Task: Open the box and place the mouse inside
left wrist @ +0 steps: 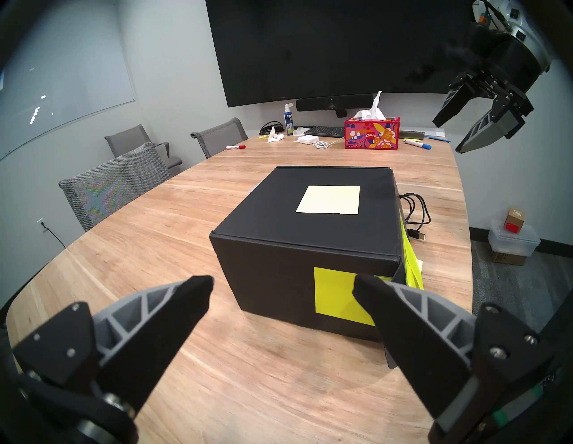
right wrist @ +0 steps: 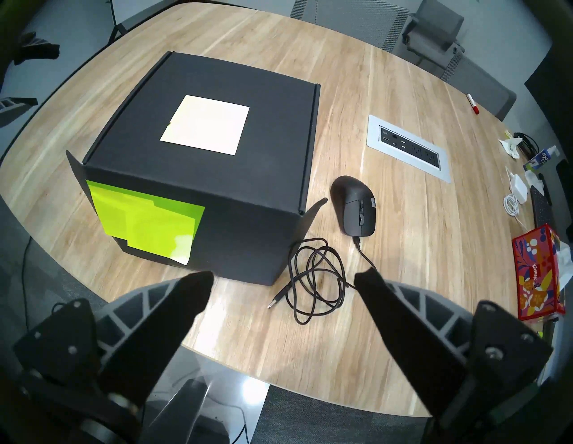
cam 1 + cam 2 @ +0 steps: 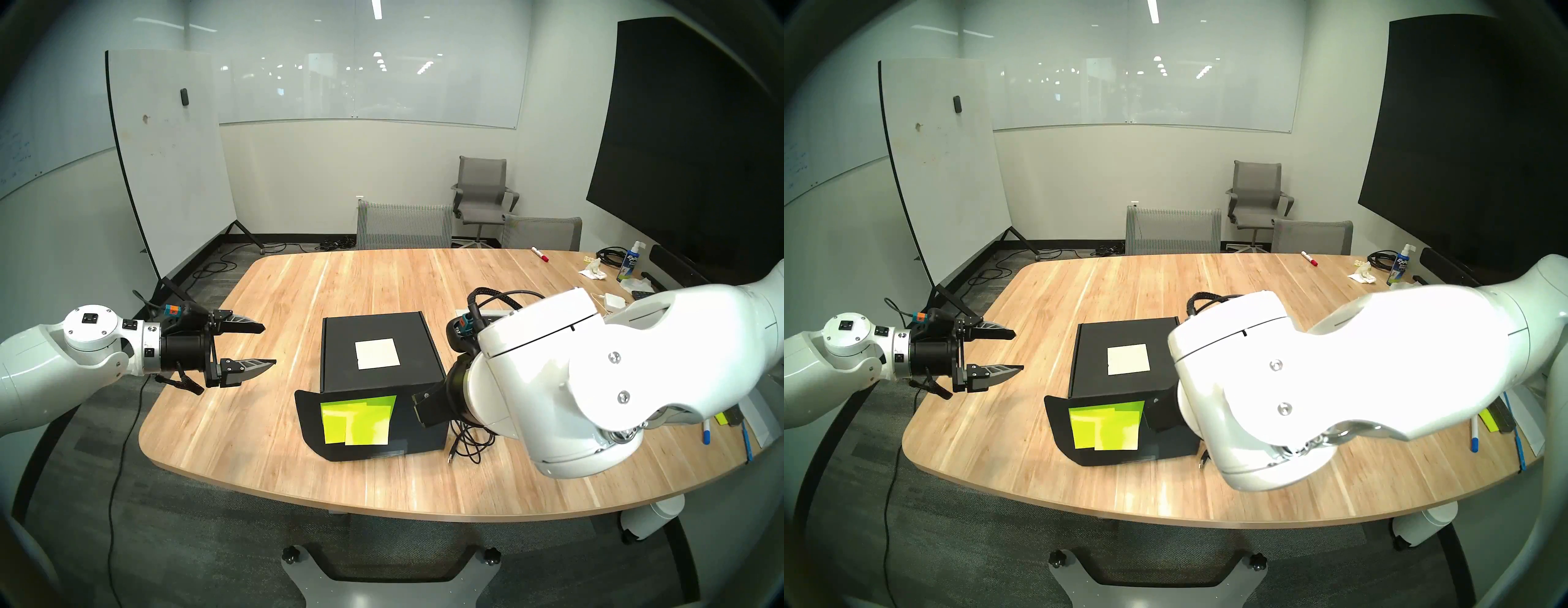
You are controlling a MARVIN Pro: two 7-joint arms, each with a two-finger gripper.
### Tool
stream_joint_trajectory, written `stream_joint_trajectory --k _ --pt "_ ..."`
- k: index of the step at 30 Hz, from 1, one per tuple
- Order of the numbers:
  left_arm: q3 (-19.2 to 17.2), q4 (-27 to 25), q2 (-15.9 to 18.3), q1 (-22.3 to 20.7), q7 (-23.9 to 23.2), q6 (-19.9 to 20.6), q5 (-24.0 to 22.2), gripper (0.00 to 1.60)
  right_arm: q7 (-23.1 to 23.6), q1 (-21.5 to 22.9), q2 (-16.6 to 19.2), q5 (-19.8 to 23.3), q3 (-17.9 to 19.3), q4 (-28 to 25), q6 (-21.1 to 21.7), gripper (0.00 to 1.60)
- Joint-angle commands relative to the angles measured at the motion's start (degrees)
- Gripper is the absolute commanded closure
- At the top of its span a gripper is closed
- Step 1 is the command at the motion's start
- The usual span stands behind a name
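While the black cardboard box (image 2: 198,173) sits shut in the middle of the wooden table (image 3: 297,297), both arms hang in the air and touch nothing. The left gripper (image 3: 259,346) floats off to the box's left side with its two fingers spread wide and nothing between them. The right gripper (image 1: 459,130) hangs above the table's near edge, by the box's right front corner. Its fingers are spread wide too, and they hold nothing. I think the arms wait like this so they can see the things before they reach.

The box looks dull and smooth, with sharp corners. Its lid is folded down flat. A pale square paper (image 2: 206,124) lies on top. The front flap hangs down the front wall, and its side ears stick out a little at the corners. Bright yellow-green sticky notes (image 2: 145,226) cover part of that flap. Maybe they are there to show where to grab. Another yellow-green note (image 1: 341,294) sits on the box's left wall.

The black mouse (image 2: 353,207) lies on the table just beside the box, on its right side. It is round on top and a bit shiny, with small buttons on its side. Its thin black cable (image 2: 313,279) curls in loose loops near the table's edge, and the plug end lies flat. The cable may snag, I think, when the mouse goes up.

The lid is not open yet, so that step comes first.
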Motion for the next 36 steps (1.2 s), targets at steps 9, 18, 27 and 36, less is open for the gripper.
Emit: stream_joint_trajectory --k 9,18,27,36 --pt "-0.6 0.0 0.1 -0.8 0.1 -0.3 -0.2 0.00 0.0 1.0 -3.4 5.6 -0.4 0.0 0.0 0.00" --pt "-0.6 -0.1 0.1 -0.8 0.1 -0.3 -0.2 0.00 0.0 0.8 -4.5 9.6 -1.2 0.0 -1.5 0.00" --pt "-0.4 -0.1 0.1 -0.8 0.1 -0.2 -0.1 0.00 0.0 -0.6 -4.3 14.2 -3.0 0.0 -2.4 0.00" --pt "-0.3 -0.1 0.1 -0.9 0.1 -0.2 -0.1 0.00 0.0 -1.5 -4.2 17.0 -5.8 0.0 -3.3 0.00"
